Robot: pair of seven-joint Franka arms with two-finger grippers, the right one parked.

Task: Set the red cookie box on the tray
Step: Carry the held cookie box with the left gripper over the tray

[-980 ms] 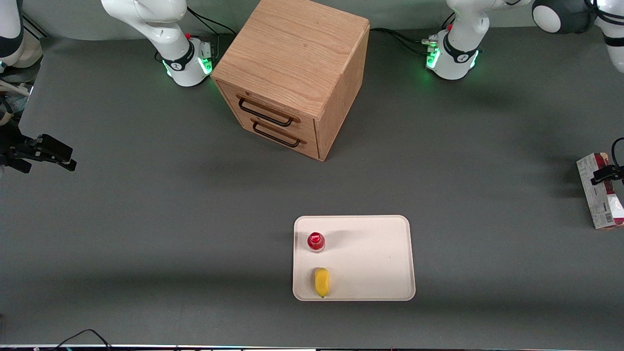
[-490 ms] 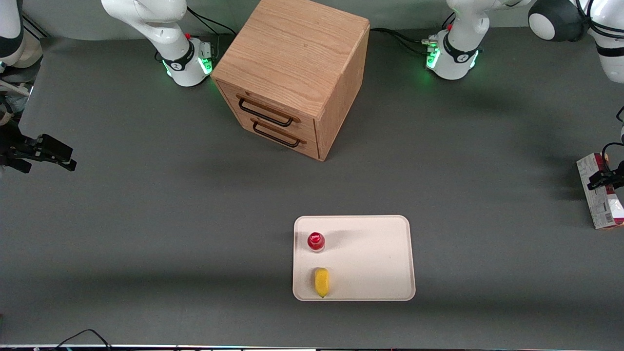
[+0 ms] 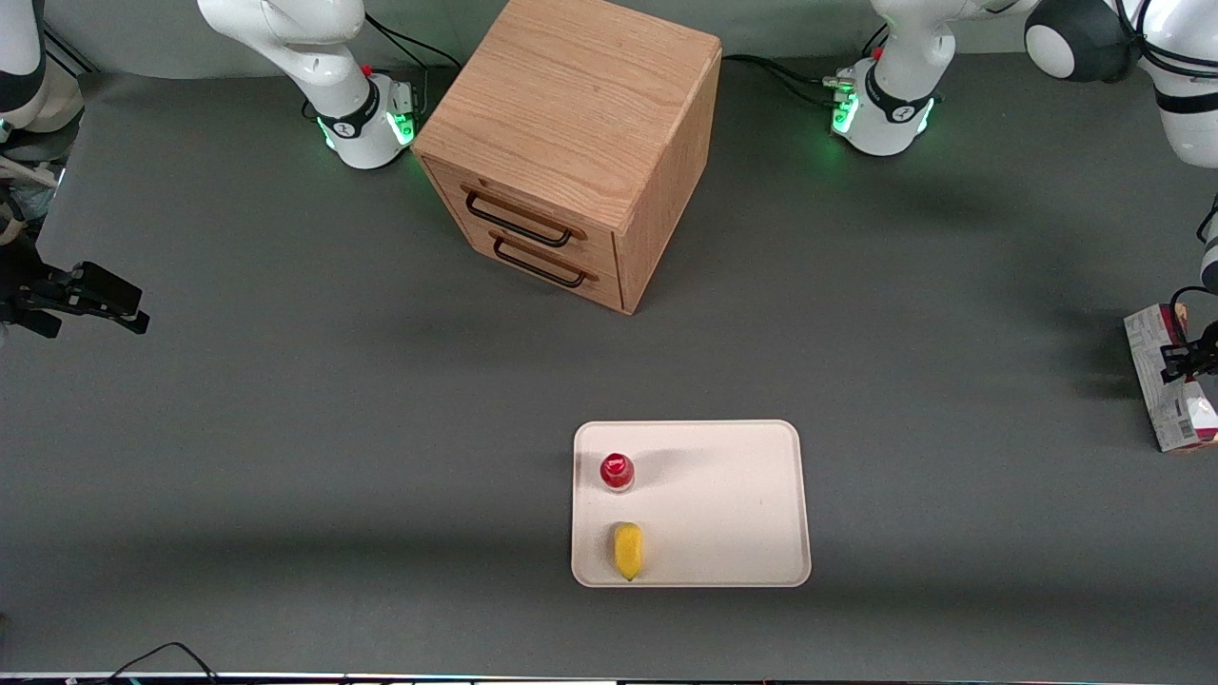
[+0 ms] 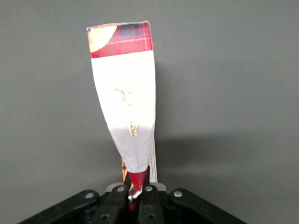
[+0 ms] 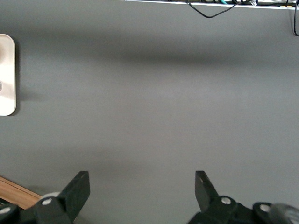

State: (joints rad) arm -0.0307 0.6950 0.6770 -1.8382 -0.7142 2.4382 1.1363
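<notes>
The red cookie box (image 3: 1163, 392) lies at the working arm's end of the table, its white printed side with barcode facing the front camera. My left gripper (image 3: 1187, 361) is down on it, partly cut off by the frame edge. In the left wrist view the gripper (image 4: 135, 187) is shut on the box (image 4: 124, 102), its fingers pinching the box's near red end; the carton's white face and red top stretch away over grey table. The cream tray (image 3: 733, 495) sits nearer the front camera, mid-table, well apart from the box.
A small red-capped bottle (image 3: 617, 470) and a yellow object (image 3: 627, 550) occupy the tray's parked-arm side. A wooden drawer cabinet (image 3: 571, 143) stands between the arm bases. The tray's edge (image 5: 5, 74) shows in the right wrist view.
My left gripper has slid along the box toward the front camera as the arm came lower. The box has barely shifted. The tray and its items have not moved.
</notes>
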